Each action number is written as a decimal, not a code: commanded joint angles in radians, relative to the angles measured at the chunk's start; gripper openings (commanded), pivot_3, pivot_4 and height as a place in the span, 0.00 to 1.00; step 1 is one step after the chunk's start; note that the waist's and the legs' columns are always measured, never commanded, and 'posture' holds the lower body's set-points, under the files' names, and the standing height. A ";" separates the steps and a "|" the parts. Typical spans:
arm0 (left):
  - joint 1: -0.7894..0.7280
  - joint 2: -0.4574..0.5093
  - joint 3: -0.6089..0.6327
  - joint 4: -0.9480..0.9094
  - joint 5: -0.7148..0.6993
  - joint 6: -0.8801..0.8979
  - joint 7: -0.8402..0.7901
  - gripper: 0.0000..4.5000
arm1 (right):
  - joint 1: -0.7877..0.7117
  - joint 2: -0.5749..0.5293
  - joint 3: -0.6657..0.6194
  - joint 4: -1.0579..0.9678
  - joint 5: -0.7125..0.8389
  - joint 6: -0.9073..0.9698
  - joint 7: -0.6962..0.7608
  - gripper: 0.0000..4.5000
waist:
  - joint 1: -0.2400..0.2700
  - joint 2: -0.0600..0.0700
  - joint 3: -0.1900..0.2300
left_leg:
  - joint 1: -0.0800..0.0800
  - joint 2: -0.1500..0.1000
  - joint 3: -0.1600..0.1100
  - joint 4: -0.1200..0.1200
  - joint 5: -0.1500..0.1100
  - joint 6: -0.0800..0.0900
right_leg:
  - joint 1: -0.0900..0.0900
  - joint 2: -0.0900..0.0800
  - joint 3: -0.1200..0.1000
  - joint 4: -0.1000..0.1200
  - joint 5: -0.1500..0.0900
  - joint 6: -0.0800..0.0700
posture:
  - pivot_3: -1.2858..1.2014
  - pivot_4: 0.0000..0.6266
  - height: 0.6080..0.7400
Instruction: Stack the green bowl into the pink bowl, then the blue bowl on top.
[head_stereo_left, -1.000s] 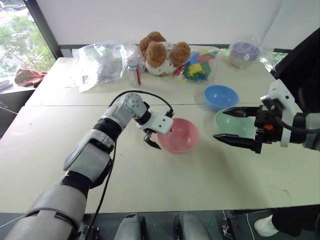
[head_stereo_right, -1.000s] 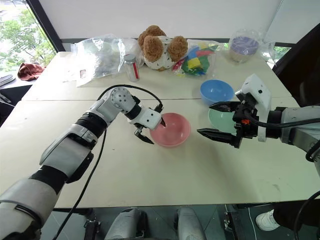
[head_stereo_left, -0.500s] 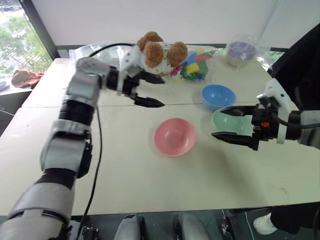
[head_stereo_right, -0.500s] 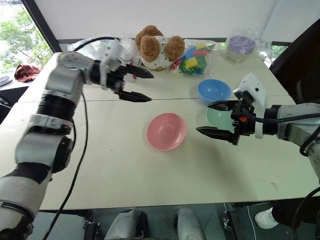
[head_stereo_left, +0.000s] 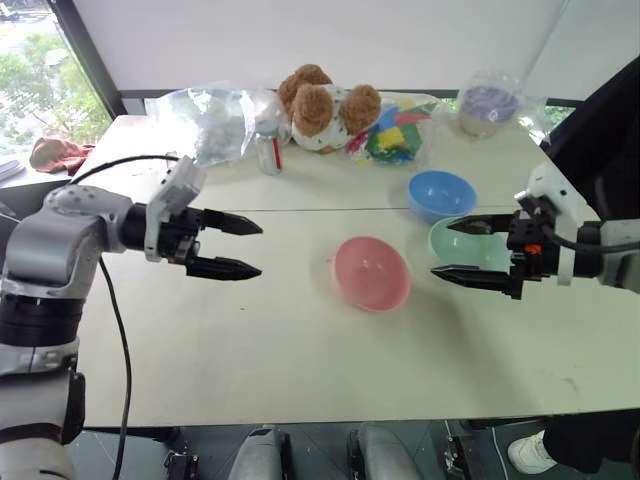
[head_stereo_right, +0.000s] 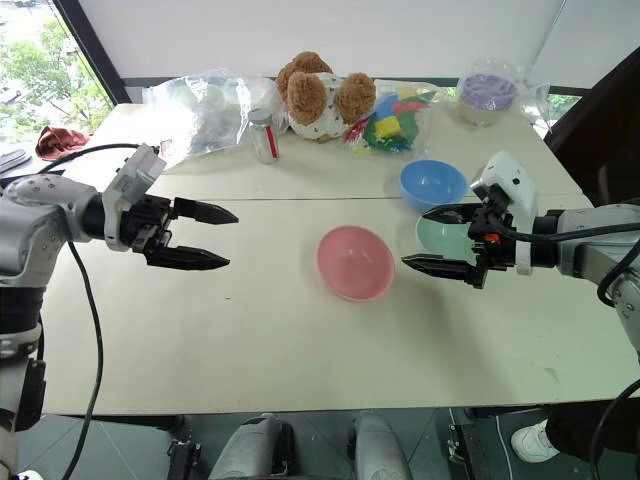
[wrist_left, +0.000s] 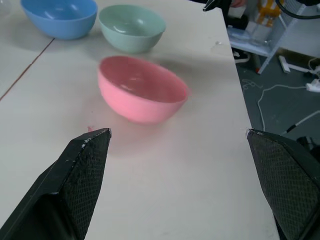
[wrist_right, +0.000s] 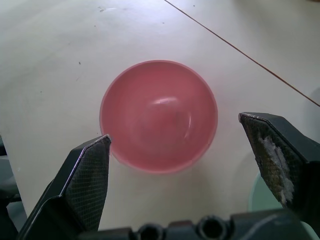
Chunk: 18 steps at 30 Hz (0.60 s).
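Three plain smooth bowls, pink bowl, green bowl, blue bowl

I read this as a robot test room in an office-type building: a plain white surface before a white wall, window with trees at upper left, bagged toys and a teddy bear as props, loose cables on the floor.

Head stereo pair: looks forward and down over the table, from above and well back. Left wrist view: low and level, facing the pink bowl side-on; right wrist view: close above it. All views share this bowl.
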 joint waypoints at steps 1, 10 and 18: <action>0.040 0.037 0.077 -0.080 -0.074 0.046 0.046 0.99 | 0.015 -0.042 -0.023 0.020 -0.046 -0.037 0.012 1.00 | -0.001 0.000 0.000 | 0.000 0.000 0.000 0.000 0.000 0.000 | 0.000 0.000 0.000 0.000 0.000 0.000 | 0.52 0.24 1.00; 0.129 0.048 0.089 -0.139 -0.127 0.041 0.128 0.99 | -0.002 -0.023 0.082 0.138 -0.182 -0.061 -0.040 1.00 | -0.001 0.000 0.000 | 0.000 0.000 0.001 0.000 0.000 0.000 | 0.000 0.000 0.000 0.000 0.000 0.000 | 0.52 0.24 1.00; 0.146 0.061 0.081 -0.158 -0.132 0.009 0.164 0.99 | -0.155 0.098 0.327 0.402 -0.399 -0.155 -0.057 1.00 | -0.003 0.000 0.000 | 0.001 0.000 0.001 0.000 0.000 0.000 | 0.000 0.001 0.001 0.000 0.000 0.000 | 0.52 0.24 1.00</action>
